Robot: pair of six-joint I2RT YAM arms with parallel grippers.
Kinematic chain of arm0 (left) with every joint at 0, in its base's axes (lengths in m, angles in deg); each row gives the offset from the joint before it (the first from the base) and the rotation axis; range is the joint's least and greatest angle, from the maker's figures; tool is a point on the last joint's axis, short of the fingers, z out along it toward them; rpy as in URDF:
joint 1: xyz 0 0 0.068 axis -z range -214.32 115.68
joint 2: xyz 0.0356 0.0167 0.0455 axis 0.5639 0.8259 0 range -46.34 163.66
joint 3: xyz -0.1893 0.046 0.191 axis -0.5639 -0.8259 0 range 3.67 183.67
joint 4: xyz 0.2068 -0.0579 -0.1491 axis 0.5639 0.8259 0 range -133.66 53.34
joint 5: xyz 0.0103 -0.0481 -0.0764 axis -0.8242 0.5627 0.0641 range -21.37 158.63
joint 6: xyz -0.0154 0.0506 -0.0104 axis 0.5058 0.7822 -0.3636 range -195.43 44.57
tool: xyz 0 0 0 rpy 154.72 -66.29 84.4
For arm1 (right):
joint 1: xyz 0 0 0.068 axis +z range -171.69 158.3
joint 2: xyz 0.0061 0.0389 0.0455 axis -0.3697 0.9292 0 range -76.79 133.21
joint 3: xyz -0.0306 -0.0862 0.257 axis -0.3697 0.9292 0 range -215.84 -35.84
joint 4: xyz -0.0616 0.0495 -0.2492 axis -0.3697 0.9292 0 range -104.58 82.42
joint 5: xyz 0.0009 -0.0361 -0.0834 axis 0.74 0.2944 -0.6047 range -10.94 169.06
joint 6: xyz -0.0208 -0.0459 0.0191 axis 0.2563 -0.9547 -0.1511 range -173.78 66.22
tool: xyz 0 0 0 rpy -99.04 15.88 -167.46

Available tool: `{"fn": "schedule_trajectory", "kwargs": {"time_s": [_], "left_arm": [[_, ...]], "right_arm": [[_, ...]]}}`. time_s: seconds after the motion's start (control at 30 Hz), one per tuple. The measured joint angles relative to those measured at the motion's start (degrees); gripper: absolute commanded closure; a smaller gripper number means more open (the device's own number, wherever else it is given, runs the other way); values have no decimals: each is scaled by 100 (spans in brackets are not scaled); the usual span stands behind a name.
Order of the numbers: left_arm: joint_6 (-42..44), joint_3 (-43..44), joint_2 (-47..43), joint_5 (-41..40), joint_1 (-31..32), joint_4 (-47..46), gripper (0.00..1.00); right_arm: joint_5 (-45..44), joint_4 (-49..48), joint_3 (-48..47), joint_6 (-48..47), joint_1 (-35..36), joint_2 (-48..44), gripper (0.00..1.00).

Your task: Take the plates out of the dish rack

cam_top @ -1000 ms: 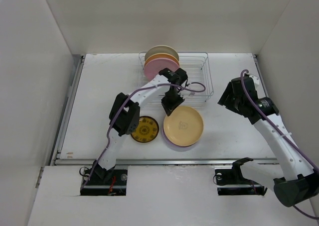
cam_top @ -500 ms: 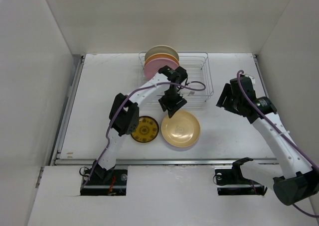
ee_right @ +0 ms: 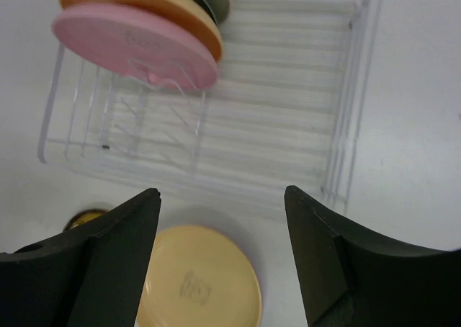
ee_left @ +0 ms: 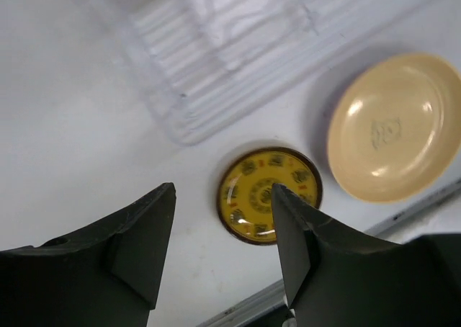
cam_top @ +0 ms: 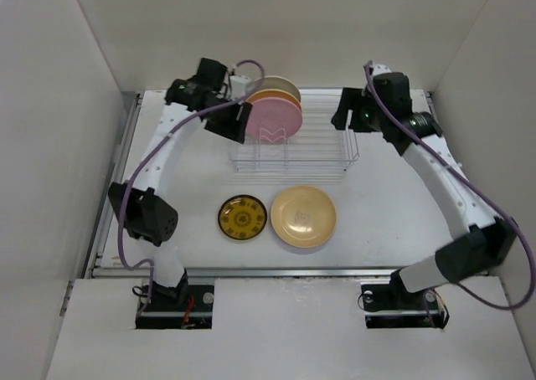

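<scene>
Over by the left end of the dish rack (cam_top: 331, 150), the left gripper (ee_left: 223, 196) hangs with its two fingers apart. It has nothing between them. On the table in front of the rack lie two plates that are already out. One is a small yellow plate (cam_top: 243, 217) with dark marks, and just to its right is a bigger cream plate (cam_top: 305, 216). Both lie flat. Four plates stand up in the left end of the rack: a pink plate (cam_top: 271, 122) in front, an orange plate (cam_top: 272, 101) behind it, then a dark one mostly hidden, and a pale plate (cam_top: 274, 84) at the back. So I think the job is partly done, with those four left to take out. At the right end of the rack, the right gripper (ee_right: 222, 194) has its fingers wide apart and holds nothing.
</scene>
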Motion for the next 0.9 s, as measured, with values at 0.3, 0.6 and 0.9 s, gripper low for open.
{"fn": "schedule_trajectory", "kwargs": {"time_s": [0.3,0.6,0.9], "left_arm": [[-365,-293,-267,-153,-1368,-411,46],[-474,-400,516,90,-1569,-518,46],[-743,-378,1493,468,-1567,-605,46]], "right_arm": [[271,-369,-2197,-1237,546,3008,32],[4,-977,-2544,-1928,973,3654,37],[-251,-1368,-2865,-2277,938,3998,45]]}}
